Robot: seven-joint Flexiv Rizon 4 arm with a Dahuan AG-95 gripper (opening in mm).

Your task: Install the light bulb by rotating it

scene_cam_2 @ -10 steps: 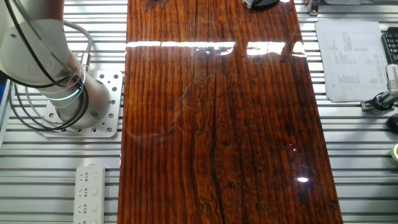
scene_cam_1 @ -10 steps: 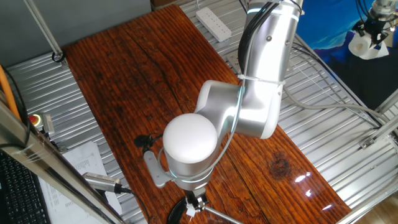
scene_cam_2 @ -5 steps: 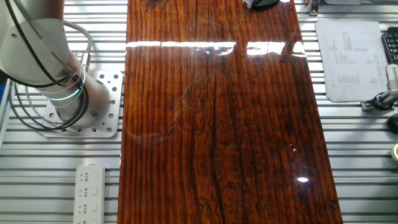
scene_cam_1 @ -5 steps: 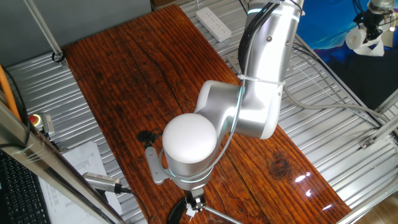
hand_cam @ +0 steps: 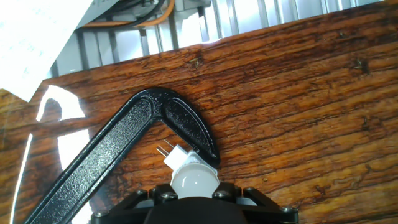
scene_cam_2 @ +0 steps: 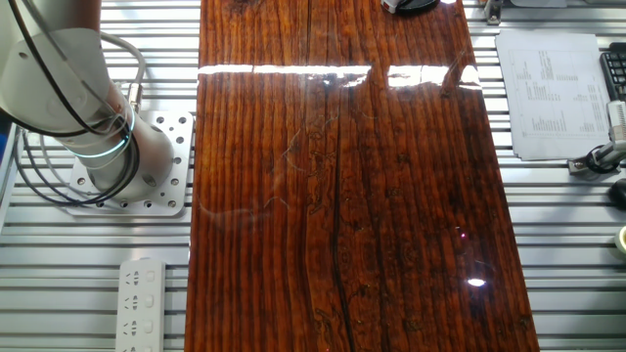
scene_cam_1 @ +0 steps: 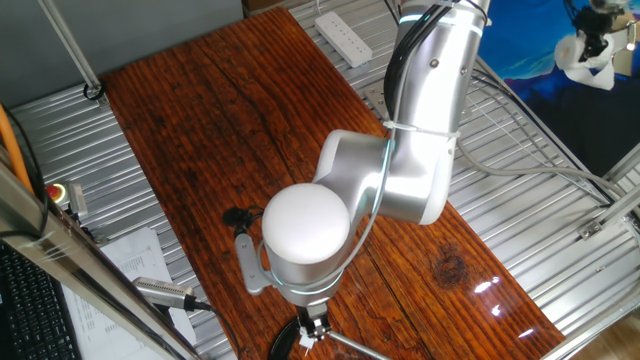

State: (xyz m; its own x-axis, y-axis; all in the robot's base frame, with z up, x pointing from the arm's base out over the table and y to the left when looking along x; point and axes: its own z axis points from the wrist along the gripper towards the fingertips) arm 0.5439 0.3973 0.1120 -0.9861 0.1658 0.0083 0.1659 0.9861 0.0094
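In the hand view the light bulb point(hand_cam: 194, 177), small, white and frosted, sits right at the front of my black gripper point(hand_cam: 194, 198), which is shut on it. Its pale base with two metal pins point(hand_cam: 165, 150) points up and left. The pins lie close to the inner corner of a black V-shaped arm point(hand_cam: 124, 149) resting on the wooden table point(hand_cam: 298, 93). In one fixed view the arm's big white joint cap point(scene_cam_1: 305, 222) leaves the gripper's fingers and the bulb showing just below it. In the other fixed view only the arm's base point(scene_cam_2: 93, 127) appears.
A black round piece point(scene_cam_2: 409, 5) lies at the table's far end. Printed sheets point(scene_cam_2: 548, 93) and a red button point(scene_cam_1: 55, 190) sit on the metal racks beside the table. A white power strip point(scene_cam_1: 343, 35) lies near the robot's base.
The wrist has turned a little: the grey bracket and black part beside the white joint cap have shifted slightly. Nothing has moved on the table.
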